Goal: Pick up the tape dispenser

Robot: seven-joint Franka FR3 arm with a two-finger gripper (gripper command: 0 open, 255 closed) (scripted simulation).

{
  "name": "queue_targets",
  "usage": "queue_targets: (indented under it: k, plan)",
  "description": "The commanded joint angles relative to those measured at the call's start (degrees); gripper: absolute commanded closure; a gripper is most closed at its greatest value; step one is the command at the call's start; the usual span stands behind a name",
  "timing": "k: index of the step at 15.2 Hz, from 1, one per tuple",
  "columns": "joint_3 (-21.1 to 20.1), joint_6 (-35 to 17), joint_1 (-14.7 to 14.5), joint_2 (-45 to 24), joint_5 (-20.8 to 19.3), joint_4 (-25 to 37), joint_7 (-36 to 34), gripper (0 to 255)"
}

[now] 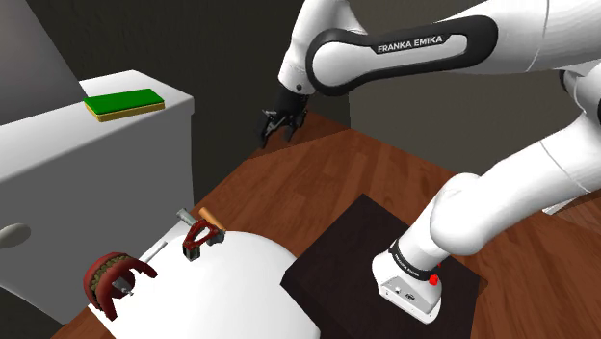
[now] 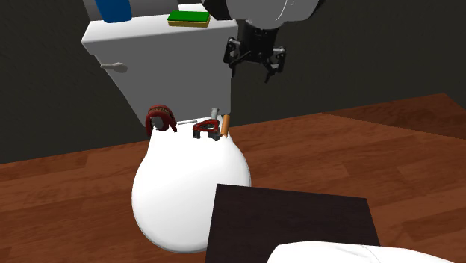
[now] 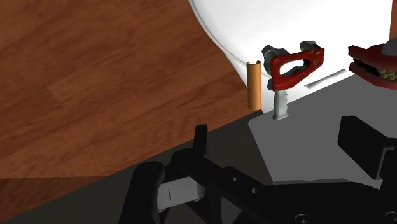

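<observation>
My end effector (image 1: 280,128) hangs up in the air w/ its two fingers spread apart, holding nothing. It is out over the wood floor (image 1: 318,173), beside the white toilet tank (image 1: 96,173). I think it sits high so I can look down and pick my spot b4 going in. The tape dispenser (image 1: 114,277) is, I think, the big red thing w/ a brownish roll inside. It lies on the white toilet lid (image 1: 241,294), at the back by the tank, well apart from the end effector and lower down. Near it is a thin pale stick (image 1: 157,248), then a smaller red tool (image 1: 199,236) and a wood handle (image 3: 254,84) at the lid's edge. The lid looks smooth, so I guess a bump could make stuff slide off. The tank is one thing here that holds stuff. Its top is shut, so idk what's inside. On top lie a green sponge (image 1: 123,103) and a blue thing (image 2: 116,9). Next I'd need to go down and over to the big red one.
</observation>
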State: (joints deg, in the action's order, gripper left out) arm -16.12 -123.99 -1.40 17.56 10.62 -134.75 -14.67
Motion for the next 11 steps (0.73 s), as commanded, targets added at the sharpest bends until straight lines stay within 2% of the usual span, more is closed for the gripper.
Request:
queue_targets:
  k: [1,11]
  plan:
    - [-1.1,-2.9,0.0,-4.1,-0.3,0.5,-1.6,0]
    - [-3.9,-13.2,-1.4,-26.3,-5.8,8.6,-11.2,0]
